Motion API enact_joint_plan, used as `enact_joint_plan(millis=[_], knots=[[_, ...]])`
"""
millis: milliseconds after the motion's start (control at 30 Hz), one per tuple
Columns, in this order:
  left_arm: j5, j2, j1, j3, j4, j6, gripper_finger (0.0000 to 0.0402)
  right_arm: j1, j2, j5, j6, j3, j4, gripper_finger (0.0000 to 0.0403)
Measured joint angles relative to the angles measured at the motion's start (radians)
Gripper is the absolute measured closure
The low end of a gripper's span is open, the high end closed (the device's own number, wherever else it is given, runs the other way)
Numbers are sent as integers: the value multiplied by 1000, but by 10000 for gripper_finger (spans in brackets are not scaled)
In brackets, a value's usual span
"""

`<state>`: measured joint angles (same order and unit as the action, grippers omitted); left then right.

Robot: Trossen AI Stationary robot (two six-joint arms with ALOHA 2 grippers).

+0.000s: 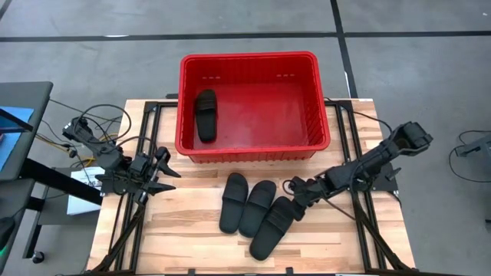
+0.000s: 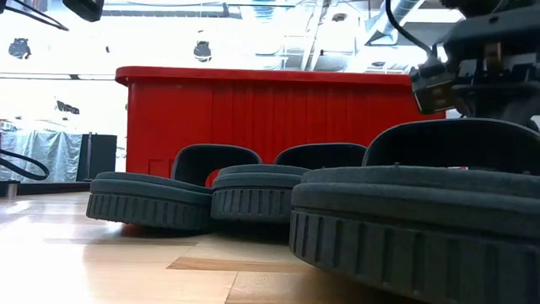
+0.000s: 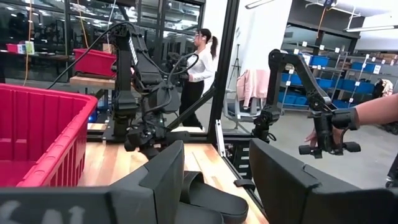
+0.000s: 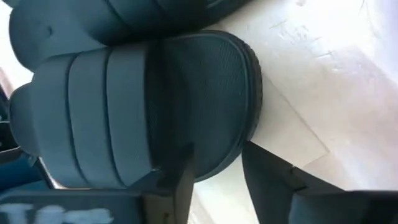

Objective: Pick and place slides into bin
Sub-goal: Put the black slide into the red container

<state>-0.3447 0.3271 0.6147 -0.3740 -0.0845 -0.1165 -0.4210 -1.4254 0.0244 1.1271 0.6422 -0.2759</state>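
The red bin stands at the table's far middle, with one black slide lying flat in its left part. Three more black slides lie side by side on the table in front of it. They also show in the low view, with the rightmost slide nearest. My right gripper is open and low at the far end of the rightmost slide, just past its strap. My left gripper is open and empty at the table's left, also shown in its wrist view. My right gripper comes in slanting down from the table's right. One finger is over the footbed at the slide's far end, and the other finger is outside the sole's rim, over the table. I cannot tell whether either finger touches the slide.
Bare wooden table lies left of the slides and along the near edge. Black frame rails run down both sides of the table. A person and a hand on another arm rig show in the room beyond.
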Motion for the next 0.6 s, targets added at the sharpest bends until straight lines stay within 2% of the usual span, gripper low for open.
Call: enact_joint_plan(millis=[167, 367, 500, 600], knots=[[0, 0, 0, 0, 1, 0, 230, 27, -21, -17, -19, 2, 1, 235], [-1, 0, 0, 0, 8, 0, 230, 54, -104, -21, -43, 4, 23, 211], [-1, 0, 0, 0, 18, -1, 230, 57, -163, -20, -32, 10, 54, 213], [-1, 0, 0, 0, 23, -23, 230, 56, -182, -9, -35, 13, 77, 240]])
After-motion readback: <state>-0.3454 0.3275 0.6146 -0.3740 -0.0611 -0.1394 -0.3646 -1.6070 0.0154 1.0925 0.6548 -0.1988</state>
